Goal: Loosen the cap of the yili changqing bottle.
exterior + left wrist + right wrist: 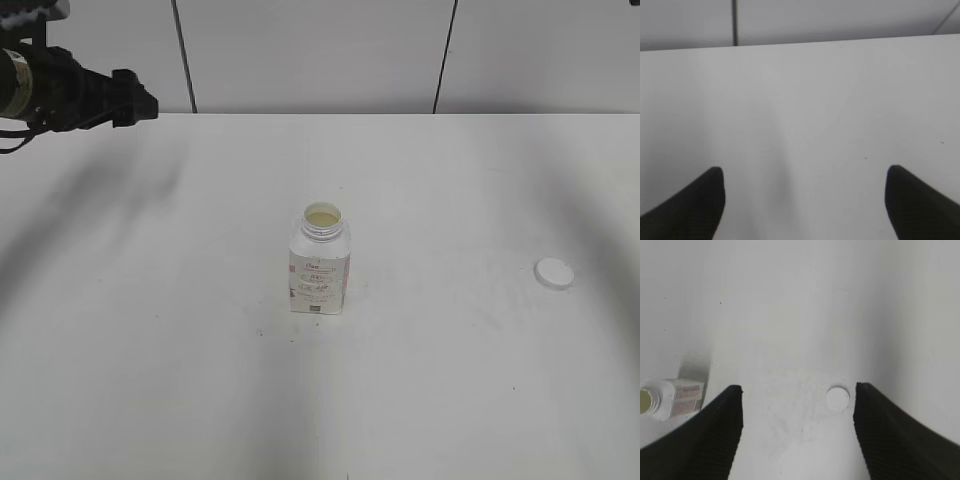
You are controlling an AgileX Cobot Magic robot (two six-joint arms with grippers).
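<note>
The yili changqing bottle (320,265) stands upright in the middle of the white table, a squat white bottle with a pale pink-edged label. Its neck is open and pale liquid shows inside. It also shows at the left edge of the right wrist view (671,399). The cap (554,273) lies flat on the table to the right, apart from the bottle, and shows in the right wrist view (838,397) near the right finger. My right gripper (797,405) is open and empty, high above the table. My left gripper (805,185) is open and empty over bare table.
The left arm (60,85) hangs at the far left near the back wall. The white table (180,360) ends at a panelled wall behind. Faint scuff marks lie on the table between bottle and cap.
</note>
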